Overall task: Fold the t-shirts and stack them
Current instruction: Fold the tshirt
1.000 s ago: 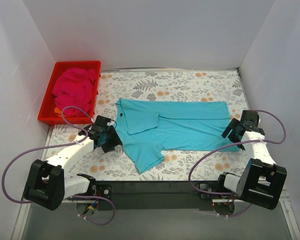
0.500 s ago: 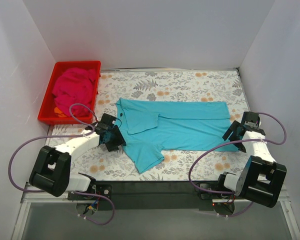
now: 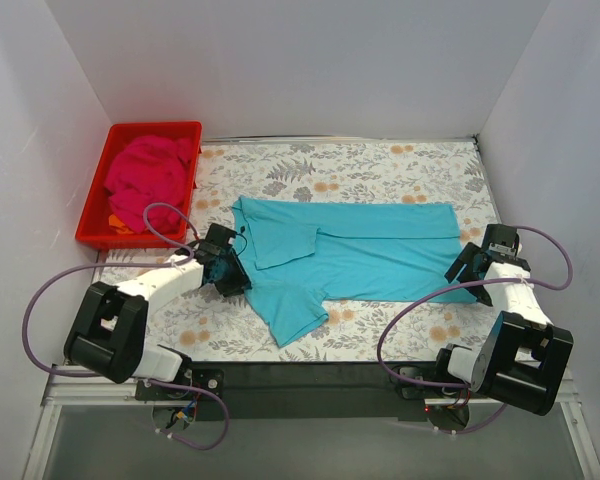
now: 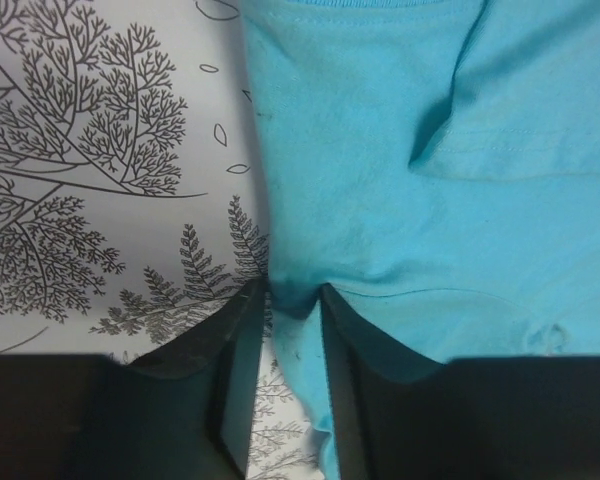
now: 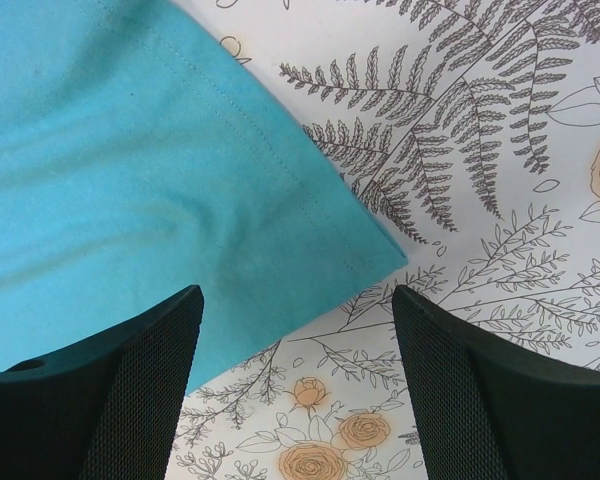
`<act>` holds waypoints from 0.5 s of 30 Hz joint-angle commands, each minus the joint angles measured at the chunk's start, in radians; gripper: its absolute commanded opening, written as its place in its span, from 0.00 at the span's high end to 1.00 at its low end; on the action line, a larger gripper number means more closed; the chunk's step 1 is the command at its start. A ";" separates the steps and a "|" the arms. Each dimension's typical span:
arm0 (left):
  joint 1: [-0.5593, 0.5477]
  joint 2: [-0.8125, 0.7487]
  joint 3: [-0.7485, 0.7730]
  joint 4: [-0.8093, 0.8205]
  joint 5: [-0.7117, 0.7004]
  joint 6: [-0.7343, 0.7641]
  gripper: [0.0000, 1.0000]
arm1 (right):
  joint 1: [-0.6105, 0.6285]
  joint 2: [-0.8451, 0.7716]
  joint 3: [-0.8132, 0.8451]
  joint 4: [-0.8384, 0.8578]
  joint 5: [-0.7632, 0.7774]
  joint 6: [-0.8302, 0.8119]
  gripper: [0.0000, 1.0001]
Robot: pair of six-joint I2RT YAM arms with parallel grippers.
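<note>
Turquoise t-shirt [image 3: 370,250]: laid flat on the surface [image 3: 380,165], one side already folded in with its sleeve. Left hand [image 3: 232,272]: advanced within the last second onto the shirt's left edge, where the cloth lies between still closing fingers. Right hand [image 3: 467,270]: scarcely shifted, held spread above the hem corner, nothing gripped. Magenta t-shirt [image 3: 145,175]: heaped in red tray [image 3: 92,238]

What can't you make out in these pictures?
Top view: the pink shirt is crumpled in the red tray, hiding what lies beneath.
Wrist views: the blue shirt is mostly cut off by frame edges.
Top view: the left claw covers the shirt edge under it.
Either view: nothing shows whether the right claw touches cloth.
</note>
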 commanded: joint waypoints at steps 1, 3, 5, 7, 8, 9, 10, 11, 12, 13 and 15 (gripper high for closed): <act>-0.006 0.021 0.026 -0.018 -0.050 0.016 0.74 | -0.008 0.002 -0.015 0.021 0.024 -0.003 0.31; -0.006 0.024 0.030 -0.024 -0.054 0.023 0.81 | -0.013 0.009 -0.013 0.020 0.028 0.000 0.31; -0.005 0.018 0.033 -0.040 -0.073 0.039 0.94 | -0.024 0.012 -0.009 0.017 0.024 0.002 0.31; -0.005 0.001 0.033 -0.057 -0.085 0.046 1.00 | -0.039 0.012 -0.007 0.015 0.024 0.007 0.31; -0.006 -0.005 0.036 -0.063 -0.100 0.057 1.00 | -0.045 0.011 -0.007 0.008 0.023 0.008 0.31; -0.006 -0.016 0.038 -0.069 -0.108 0.062 1.00 | -0.060 0.014 -0.007 0.006 0.021 0.010 0.31; -0.005 -0.022 0.039 -0.081 -0.116 0.066 1.00 | -0.068 0.020 -0.007 0.005 0.018 0.010 0.31; -0.005 -0.025 0.044 -0.089 -0.123 0.074 1.00 | -0.077 0.026 -0.007 0.001 0.009 0.008 0.31; -0.006 -0.030 0.046 -0.090 -0.125 0.077 1.00 | -0.091 0.034 -0.007 0.001 0.005 0.007 0.31; -0.005 -0.033 0.046 -0.094 -0.122 0.080 1.00 | -0.096 0.049 -0.007 0.000 -0.005 0.008 0.31; -0.005 -0.036 0.050 -0.097 -0.111 0.086 1.00 | -0.106 0.063 -0.009 -0.006 -0.011 0.014 0.31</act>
